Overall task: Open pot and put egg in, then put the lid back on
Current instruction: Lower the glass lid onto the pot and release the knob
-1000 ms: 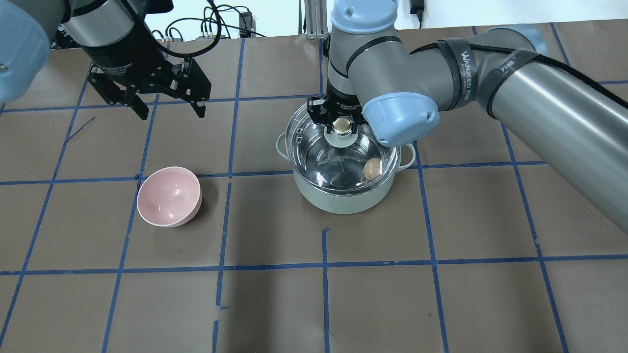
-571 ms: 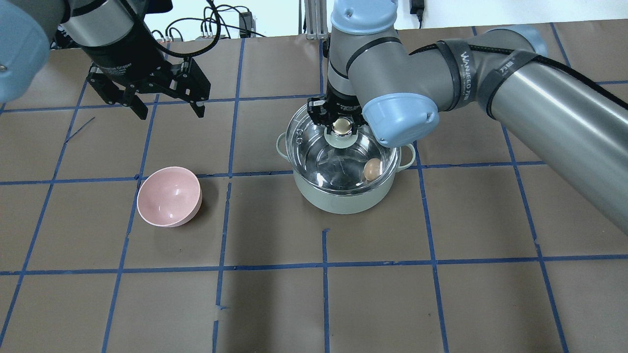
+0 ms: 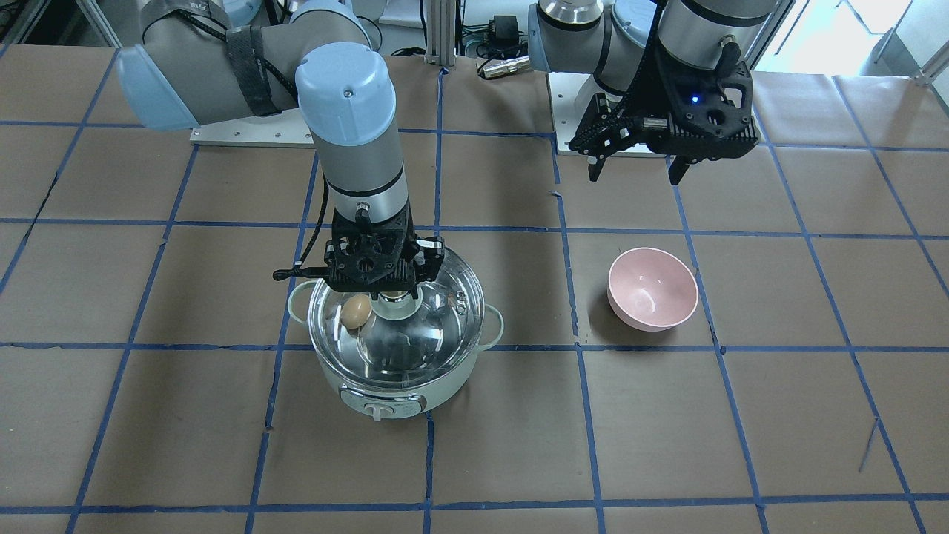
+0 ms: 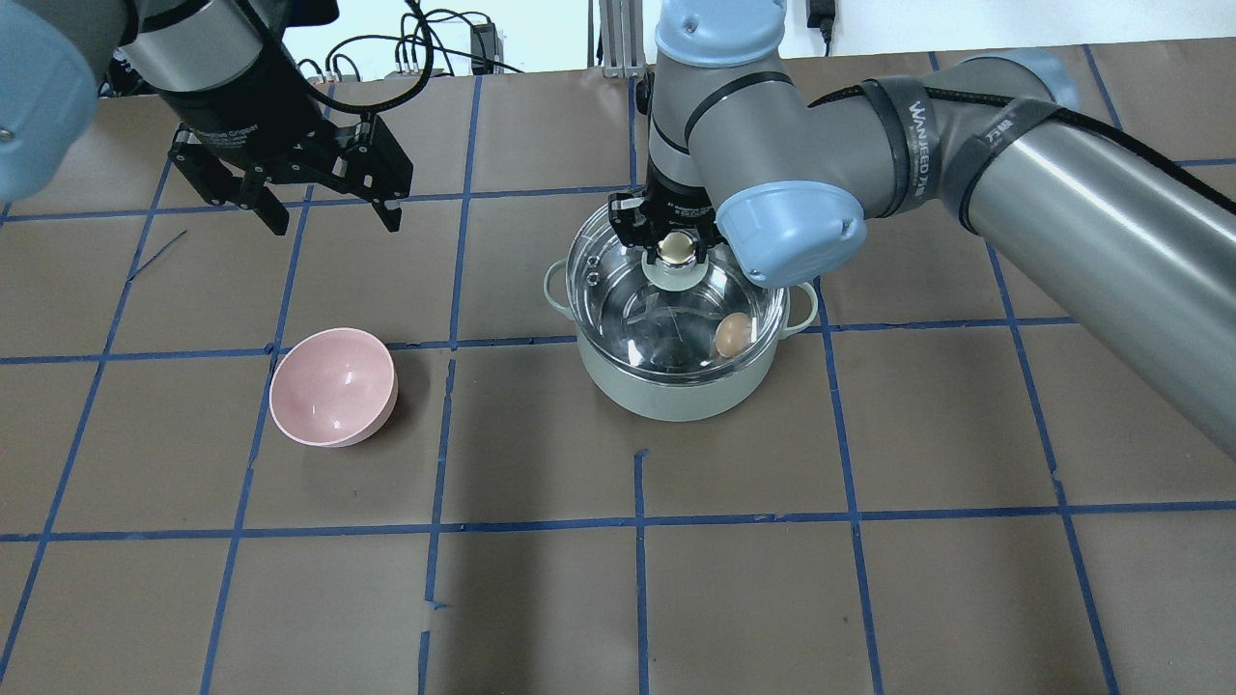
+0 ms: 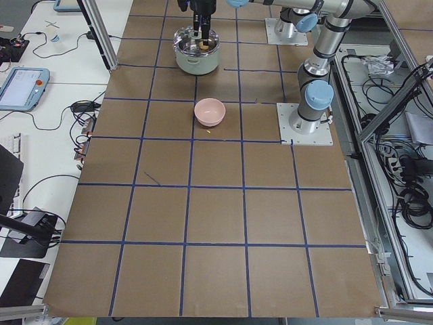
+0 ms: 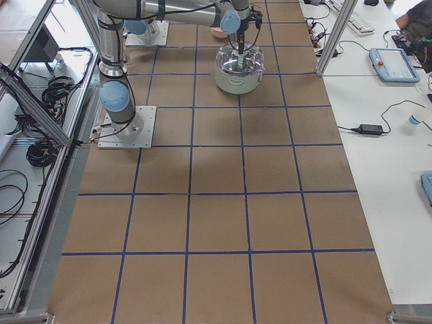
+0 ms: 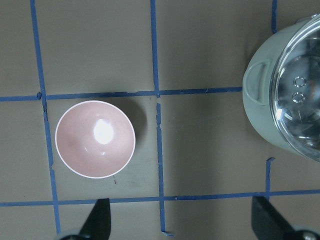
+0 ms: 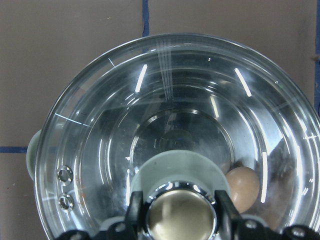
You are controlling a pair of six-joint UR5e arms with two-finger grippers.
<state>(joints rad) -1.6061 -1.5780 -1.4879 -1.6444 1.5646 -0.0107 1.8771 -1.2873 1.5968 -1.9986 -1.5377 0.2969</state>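
The mint-green pot (image 4: 676,391) stands at mid-table, its control panel (image 3: 382,406) facing away from me. The brown egg (image 4: 732,334) lies inside it against the steel wall and shows through the glass in the right wrist view (image 8: 243,187). The clear glass lid (image 4: 628,299) lies over the pot's rim. My right gripper (image 4: 676,249) is straight above it, its fingers (image 8: 135,215) shut on the lid's beige knob (image 8: 180,220). My left gripper (image 4: 328,217) hangs open and empty above the table, far to the pot's left.
An empty pink bowl (image 4: 333,386) sits on the brown paper left of the pot, below and in front of my left gripper; it also shows in the left wrist view (image 7: 95,139). Blue tape lines grid the table. Cables lie beyond the far edge.
My right gripper and the lid have barely moved. The left arm has barely moved.
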